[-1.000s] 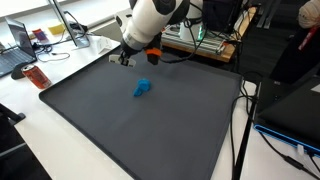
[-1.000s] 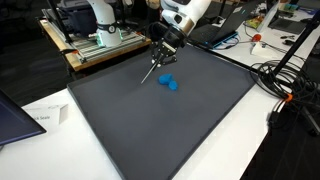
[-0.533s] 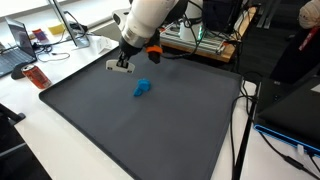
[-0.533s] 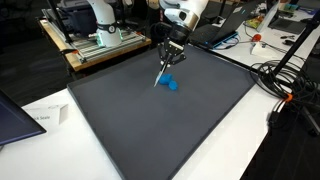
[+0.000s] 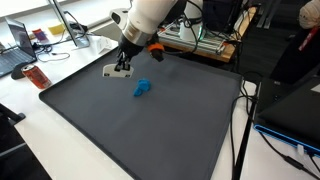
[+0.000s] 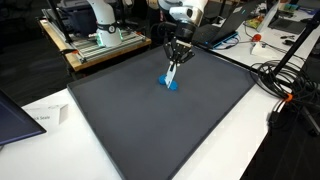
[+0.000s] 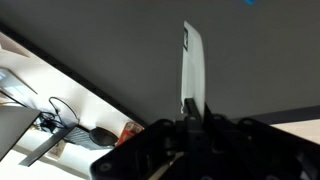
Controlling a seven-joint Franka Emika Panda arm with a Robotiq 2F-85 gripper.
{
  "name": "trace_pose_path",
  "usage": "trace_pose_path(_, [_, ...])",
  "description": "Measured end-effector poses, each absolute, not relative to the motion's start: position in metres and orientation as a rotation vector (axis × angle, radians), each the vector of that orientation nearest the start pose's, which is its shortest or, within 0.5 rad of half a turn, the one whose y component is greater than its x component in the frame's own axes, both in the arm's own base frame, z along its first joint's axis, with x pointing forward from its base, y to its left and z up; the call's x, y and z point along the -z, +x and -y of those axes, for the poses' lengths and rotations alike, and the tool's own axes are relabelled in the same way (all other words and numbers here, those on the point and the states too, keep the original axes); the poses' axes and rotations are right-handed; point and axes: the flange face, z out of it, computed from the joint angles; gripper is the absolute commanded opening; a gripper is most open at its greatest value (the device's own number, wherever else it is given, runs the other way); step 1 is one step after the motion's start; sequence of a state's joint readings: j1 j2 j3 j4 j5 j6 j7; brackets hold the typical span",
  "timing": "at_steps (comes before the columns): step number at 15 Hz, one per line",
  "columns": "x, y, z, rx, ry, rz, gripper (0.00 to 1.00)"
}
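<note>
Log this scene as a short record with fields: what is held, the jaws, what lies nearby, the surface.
held: white strip, flat and long, sticking out from the jaws
jaws: shut on the white strip
nearest thing: blue object, lying on the mat, apart from the strip in an exterior view
surface: dark grey mat on a white table
strip touching mat: cannot tell
around the mat: cables at one edge

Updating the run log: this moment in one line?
claw shut on white strip | strip over dark mat | blue object lying on mat
</note>
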State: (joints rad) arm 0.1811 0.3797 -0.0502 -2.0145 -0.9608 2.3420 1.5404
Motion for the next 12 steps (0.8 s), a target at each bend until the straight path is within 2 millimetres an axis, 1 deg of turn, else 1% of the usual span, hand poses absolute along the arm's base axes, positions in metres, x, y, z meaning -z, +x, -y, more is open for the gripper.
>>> trace_pose_path(2, [-0.2656,0.5993,-0.067,0.862,-3.378,-1.078,0.01])
trace_pose_path(3, [-0.2659,0.5994,-0.0667,0.86,-3.411,-1.018,0.04])
trace_pose_path(6, [-0.2681,0.6004,-0.0604,0.851,-3.427,-0.996,0.04])
trace_pose_path(7, [-0.2688,0.6006,-0.0588,0.85,-3.429,-0.995,0.01])
trace_pose_path(9, [-0.2688,0.6008,-0.0582,0.849,-3.431,-0.994,0.01])
trace_pose_path(10, [-0.2679,0.6006,-0.0589,0.839,-3.44,-0.975,0.01])
trace_pose_path(12, [-0.2674,0.6007,-0.0619,0.819,-3.474,-0.88,0.01])
